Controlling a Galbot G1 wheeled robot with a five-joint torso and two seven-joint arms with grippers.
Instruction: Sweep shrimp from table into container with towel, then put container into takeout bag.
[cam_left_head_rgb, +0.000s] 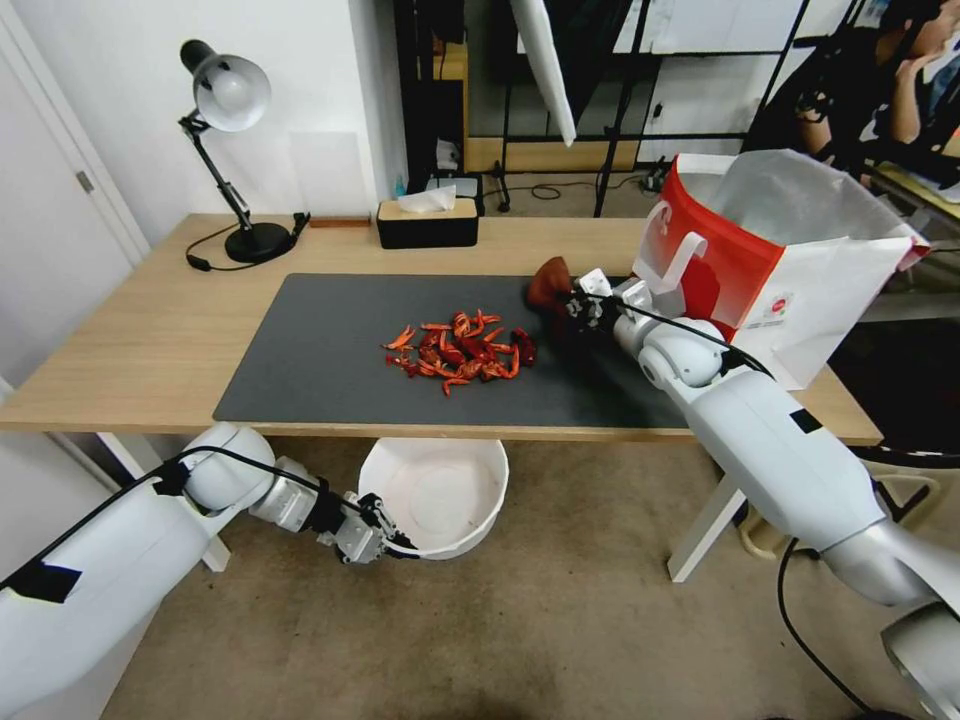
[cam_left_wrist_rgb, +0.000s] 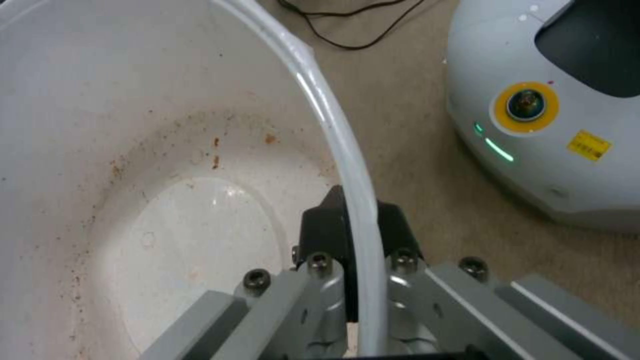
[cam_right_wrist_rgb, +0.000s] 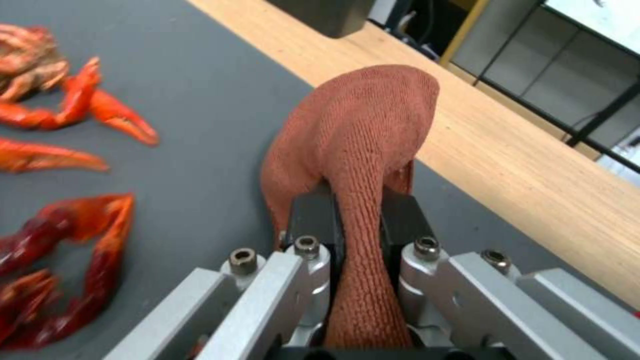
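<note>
Rust-brown towel (cam_left_head_rgb: 550, 283) pinched in right gripper (cam_left_head_rgb: 575, 305), over mat | shrimp (cam_left_head_rgb: 460, 350) piled at 9 o'clock of it, just beside | white container (cam_left_head_rgb: 440, 495) rim clamped by left gripper (cam_left_head_rgb: 385, 540), below table (cam_left_head_rgb: 130, 340) near edge, 6 o'clock of pile | sweep axis 12→6.

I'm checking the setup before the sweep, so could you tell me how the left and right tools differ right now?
The left tool sits below the table edge, over the carpet; the right tool is above the grey mat, beside the shrimp. The left tool pinches the rim of the white container; the right tool pinches the rust-brown towel. Both are shut on what they hold.
</note>
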